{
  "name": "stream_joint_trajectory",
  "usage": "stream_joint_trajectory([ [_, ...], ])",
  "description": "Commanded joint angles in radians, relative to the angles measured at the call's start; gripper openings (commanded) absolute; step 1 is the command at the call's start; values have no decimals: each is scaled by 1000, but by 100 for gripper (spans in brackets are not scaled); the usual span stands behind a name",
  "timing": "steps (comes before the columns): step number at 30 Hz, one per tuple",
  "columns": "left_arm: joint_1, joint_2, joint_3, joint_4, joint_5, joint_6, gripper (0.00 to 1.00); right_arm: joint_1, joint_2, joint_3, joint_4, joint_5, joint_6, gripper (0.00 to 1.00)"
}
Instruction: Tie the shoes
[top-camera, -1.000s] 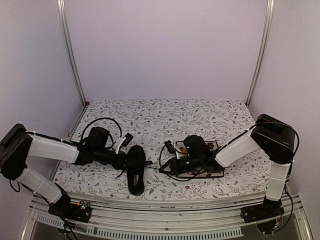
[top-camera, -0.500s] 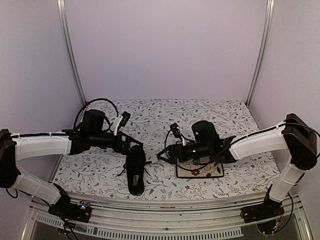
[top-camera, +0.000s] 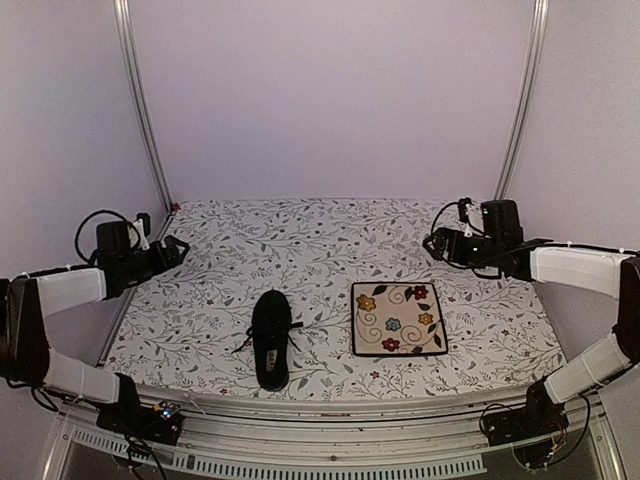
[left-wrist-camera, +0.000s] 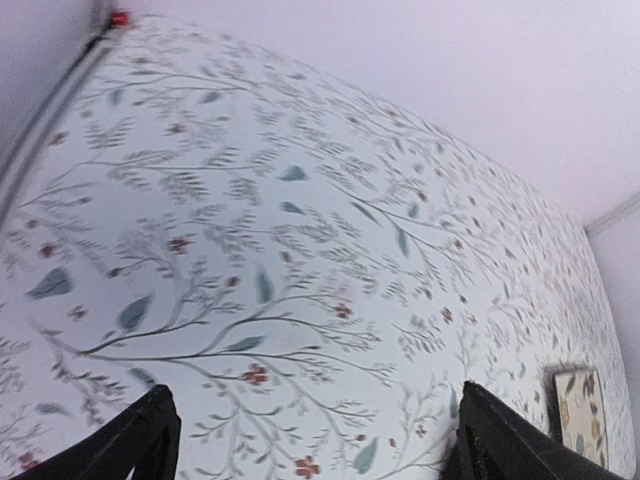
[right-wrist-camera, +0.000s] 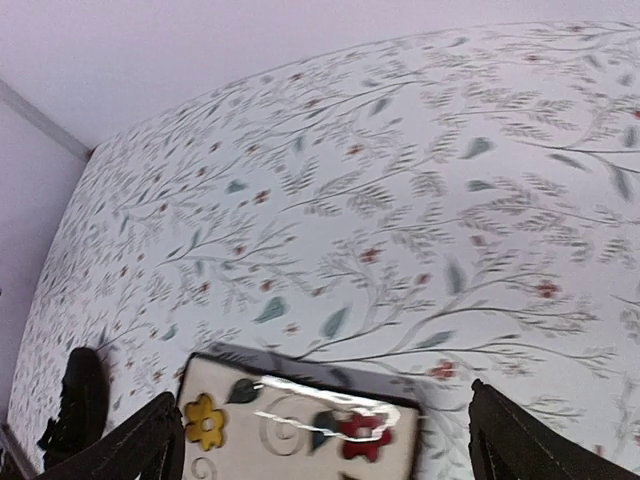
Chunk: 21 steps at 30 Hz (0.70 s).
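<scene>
Black shoe sits, laces splayed, on surface; left hand and right hand hang released far aside, seemingly clearing it

Far half: we see open cloth.
Near edge: shoe, plate beside it, a gap between.

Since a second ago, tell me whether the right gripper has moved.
Yes. The right gripper has withdrawn from over the floral plate, rightward, to beyond its far right corner.
</scene>
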Motion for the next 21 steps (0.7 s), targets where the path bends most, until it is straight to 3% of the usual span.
stream_joint_trajectory([
  [1,199,-138,-158,174,-52,-103,97,-247,-147,-114,-56,40,-91,99],
  [5,262,-216,-267,229,-274,-41,97,-451,-300,-247,53,79,-149,99],
  [10,259,-221,-427,530,-379,77,97,-469,-418,-450,345,234,-242,99],
  [12,255,-161,-459,665,-391,117,97,-469,-421,-535,494,268,-271,99],
  [15,234,-57,-390,662,-382,150,97,-469,-380,-614,663,277,-308,99],
  [21,214,-48,-406,746,-380,182,97,-469,-243,-617,809,233,-311,99],
])
